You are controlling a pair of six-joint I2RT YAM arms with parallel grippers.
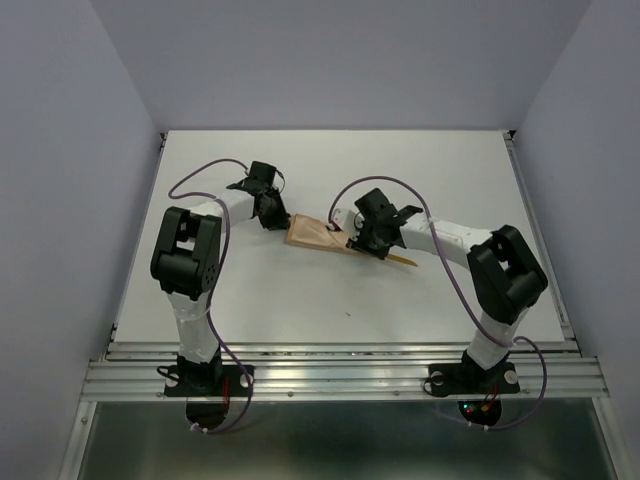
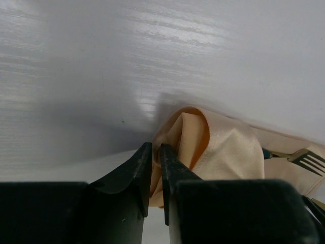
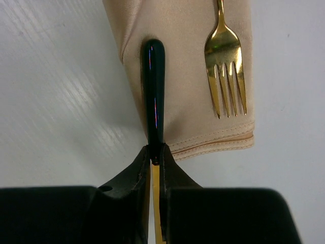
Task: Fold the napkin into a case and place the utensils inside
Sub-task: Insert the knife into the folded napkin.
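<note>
Left fingers [image 2: 136,175] pinch a raised fold of the peach napkin [image 2: 228,147], probably lifting it so the pocket gapes open. Meanwhile the right fingers [image 3: 171,175] clamp a dark-handled utensil [image 3: 153,86] by its gold end, the handle tip resting on the cloth, apparently ready to slide inside. A gold fork [image 3: 226,66] lies beside it on the napkin, mid tabletop [image 1: 300,300]. No writing is readable.

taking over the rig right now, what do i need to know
Left gripper: shut on a lifted fold of the peach-orange cloth napkin.
Right gripper: shut on a slim dark-handled gold utensil, its handle resting on the cloth.
Gold fork lies on the napkin, tines out.
Done: napkin folded narrow.
To do: slide the held utensil in, check the fork, release.
</note>
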